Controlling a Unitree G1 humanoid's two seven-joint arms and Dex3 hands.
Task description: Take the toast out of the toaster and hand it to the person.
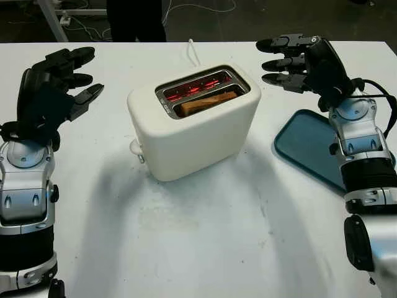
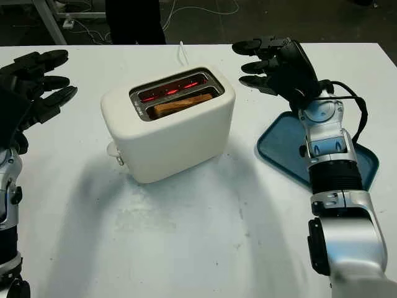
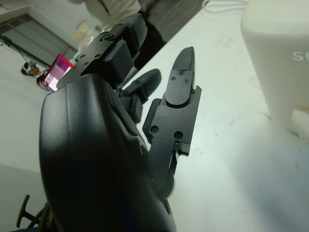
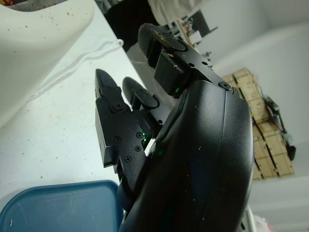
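White table (image 1: 205, 248); cream two-slot toaster (image 1: 195, 121) stands near its middle, turned at an angle, lever knob on the end facing the left arm; far slot glows red inside; near slot holds one slice of toast (image 1: 208, 102), browned top edge showing below the slot rim, still seated in the toaster; white cord (image 1: 193, 53) runs off behind the toaster toward the far edge.

Left hand (image 1: 59, 81) raised over the table on the toaster's left side, well apart from it; open, holding nothing, touching nothing; fingertips (image 3: 186, 60) point across toward the toaster's end wall, clear table between them.

Right hand (image 2: 273, 62) raised to the right of the toaster and a little behind it, near the toaster's far right corner but not in contact; open, nothing in its grasp; fingers (image 4: 113, 123) extended toward the toaster, over bare table.

Blue tray (image 2: 366, 164) lies flat on the table on the right, partly under the right forearm; no contents visible on its exposed part.

Person (image 1: 136, 18) in dark clothing stands at the far edge of the table, beyond the toaster; only the lower body in sight.
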